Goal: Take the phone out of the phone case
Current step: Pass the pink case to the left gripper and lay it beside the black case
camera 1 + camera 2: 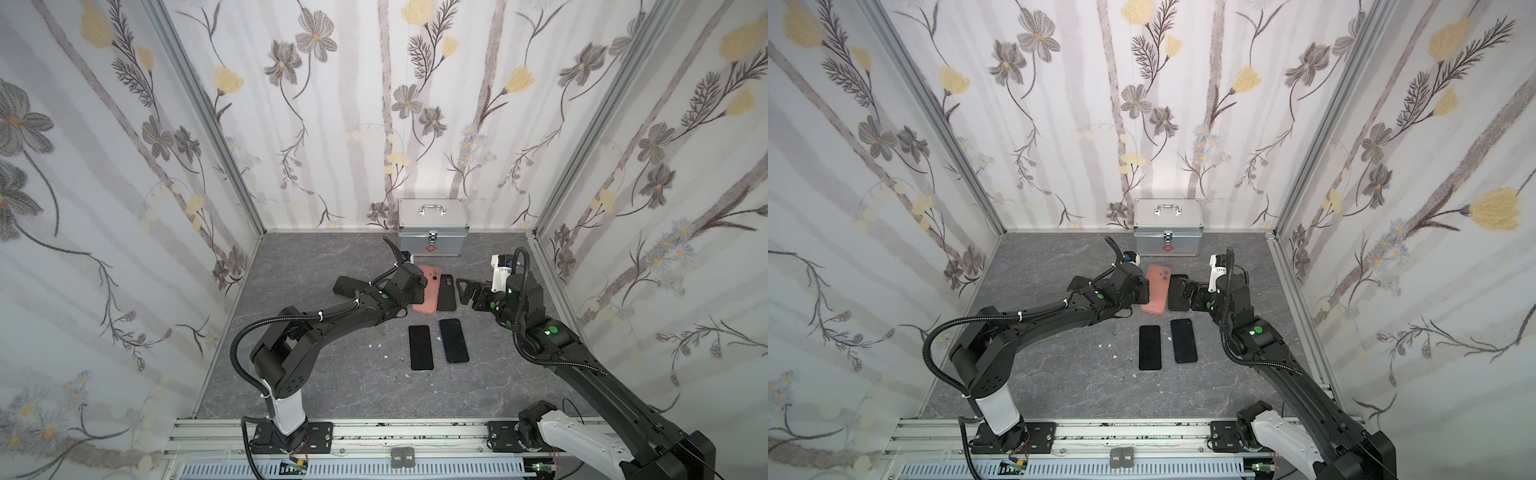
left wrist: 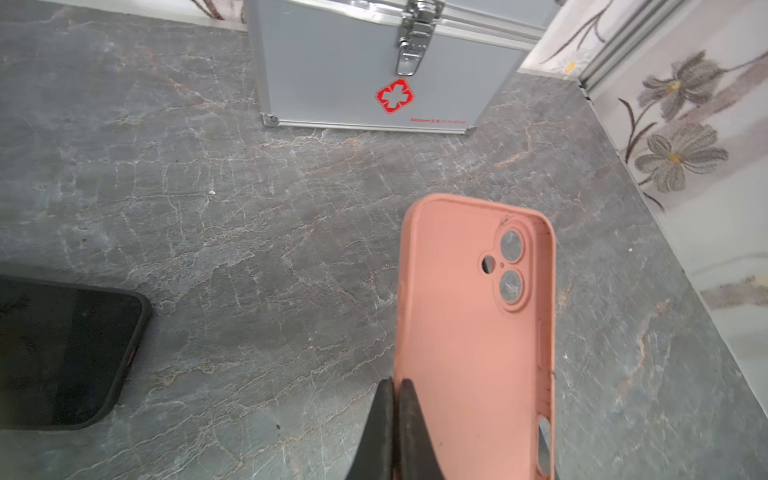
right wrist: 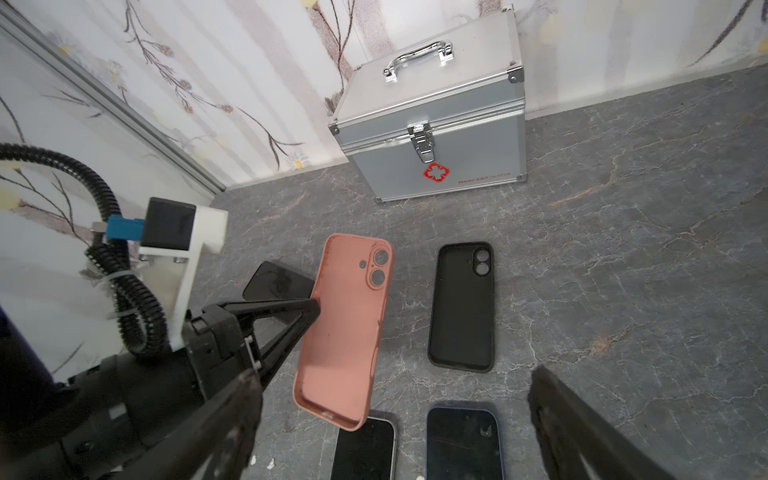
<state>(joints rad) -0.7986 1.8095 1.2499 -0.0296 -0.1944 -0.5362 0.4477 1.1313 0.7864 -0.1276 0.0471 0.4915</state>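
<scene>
Case point(image 3: 345, 332) pinched by left tool point(image 2: 397, 384).

Grey tabletop point(image 1: 332, 374): phones point(image 1: 420, 347), black case point(image 1: 447, 293), box point(image 1: 432, 226)

In the left wrist view we lose the lower end of the pink case point(image 2: 478, 332) past the frame edge, and the cased phone point(image 2: 62, 353) is cut off too. In both top views the left arm point(image 1: 345, 318) covers much of that phone. In the right wrist view the grey-rimmed phone point(image 3: 365, 449) and blue-rimmed phone point(image 3: 463, 444) run off the frame, and the jaws of the right gripper point(image 3: 395, 382) are blurred. The white specks point(image 1: 376, 345) on the worktop point(image 1: 332, 386) are too small for us to name.
</scene>
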